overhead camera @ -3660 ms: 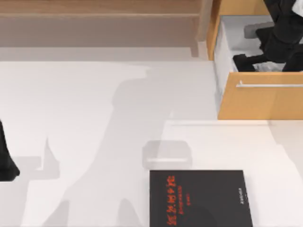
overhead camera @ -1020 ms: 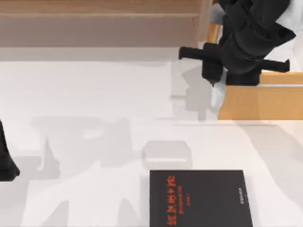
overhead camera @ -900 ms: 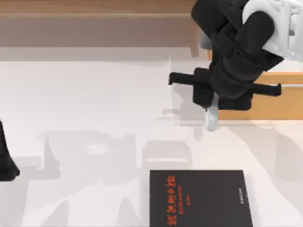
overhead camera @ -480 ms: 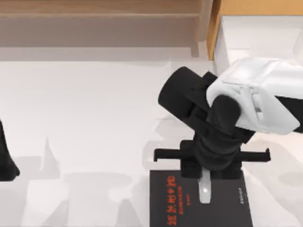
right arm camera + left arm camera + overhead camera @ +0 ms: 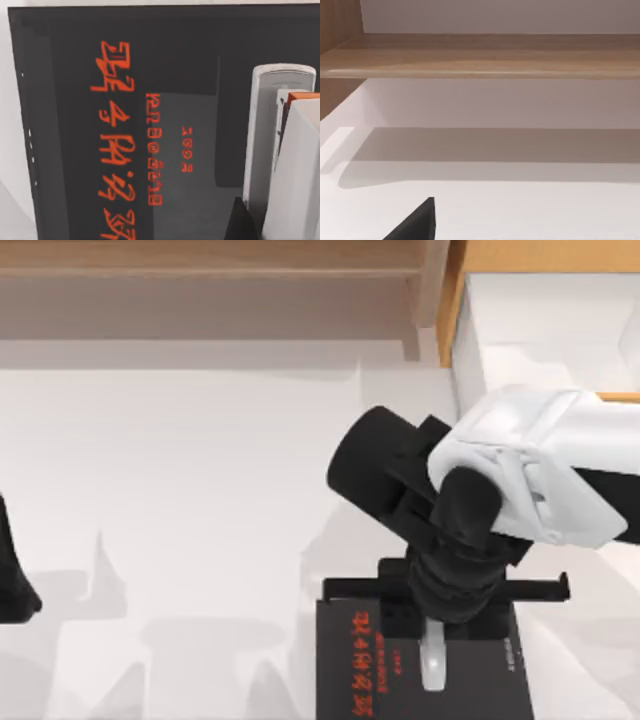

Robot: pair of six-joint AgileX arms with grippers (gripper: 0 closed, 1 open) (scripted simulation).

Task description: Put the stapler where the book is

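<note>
White tabletop (image 5: 200, 490): right gripper (image 5: 432, 640) clasps slim pale stapler (image 5: 433, 655) over black, red-lettered book (image 5: 350, 680).

One stapler (image 5: 432, 665) – one book (image 5: 360, 660) – one open drawer (image 5: 540, 325).

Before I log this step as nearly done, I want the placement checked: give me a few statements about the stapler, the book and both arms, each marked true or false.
1. The right gripper holds the stapler over the book. True.
2. The book's cover is white with blue print. False: it is black with red characters in a column.
3. The left gripper is over the book too. False: it sits parked at the table's left edge, far from the book.
4. The stapler lies in the wooden drawer at the table's back right. False: it is in the right gripper, above the book.
5. In the right wrist view the stapler shows against the black cover. True.
</note>
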